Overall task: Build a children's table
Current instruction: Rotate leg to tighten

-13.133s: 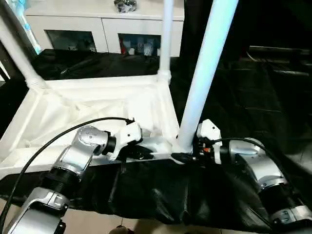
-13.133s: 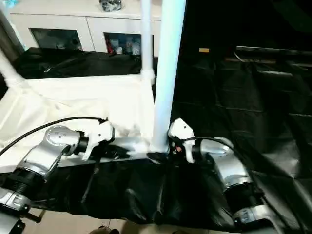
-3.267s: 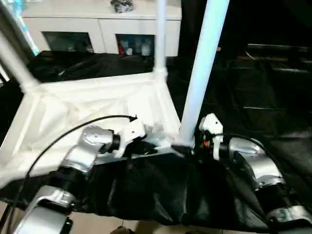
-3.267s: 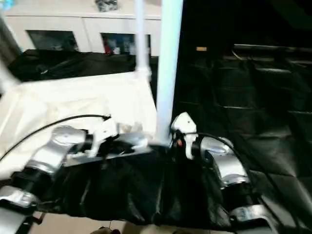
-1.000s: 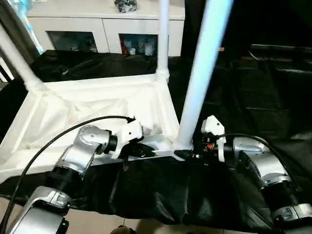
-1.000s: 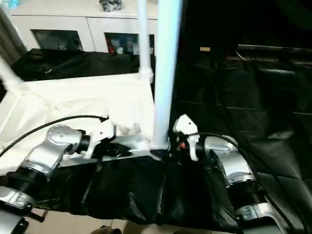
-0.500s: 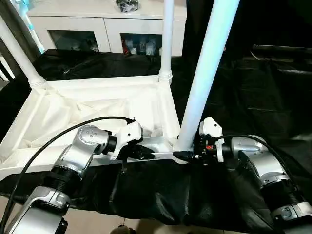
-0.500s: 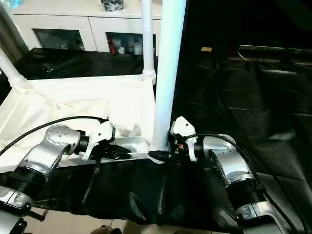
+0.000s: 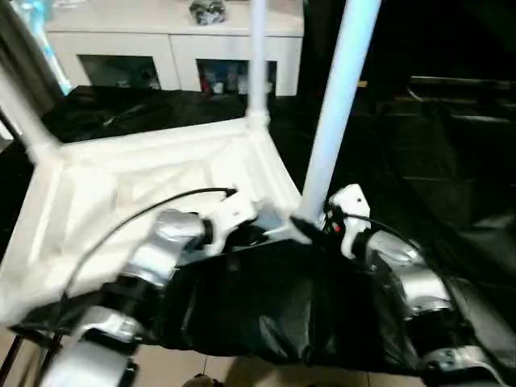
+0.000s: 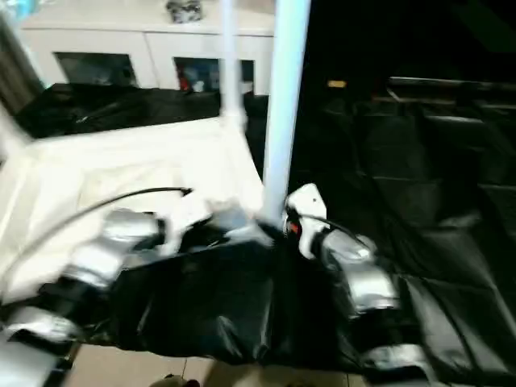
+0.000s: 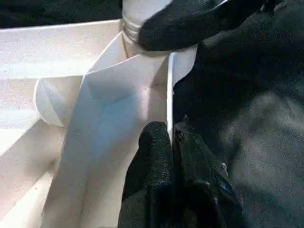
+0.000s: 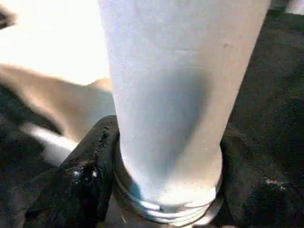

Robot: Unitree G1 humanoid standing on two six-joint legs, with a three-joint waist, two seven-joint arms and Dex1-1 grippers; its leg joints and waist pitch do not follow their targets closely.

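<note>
At the near corner of the upturned tabletop (image 9: 145, 173), a leg (image 12: 175, 90) is clasped at its base by the right tool (image 12: 161, 190); the rim is pinched by the left tool (image 11: 172, 142). Seating the leg appears in hand; opening the right tool and regripping the base for another turn seems needed next.

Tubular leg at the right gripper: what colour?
White tubular leg, faintly bluish in shade; right wrist view shows it best.
</note>
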